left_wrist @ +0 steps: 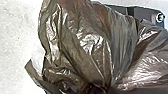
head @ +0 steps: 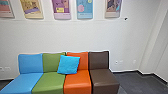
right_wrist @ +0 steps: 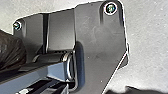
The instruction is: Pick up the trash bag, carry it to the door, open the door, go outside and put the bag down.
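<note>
The trash bag (left_wrist: 82,45), dark, thin and shiny, shows large in the left wrist view, its crumpled folds drawn together toward a dark gathered spot near the picture's lower edge. Part of the same kind of dark plastic (right_wrist: 11,51) shows in the right wrist view beside the robot's own plate. How either gripper stands cannot be made out; the folds cover the area around the left one.
In the head view a row of joined seats in blue, green, orange (head: 77,80) and brown (head: 103,78) stands against a white wall (head: 75,35). A bright blue cushion (head: 68,65) leans on it. Posters hang above. Dark floor (head: 140,82) lies to the right.
</note>
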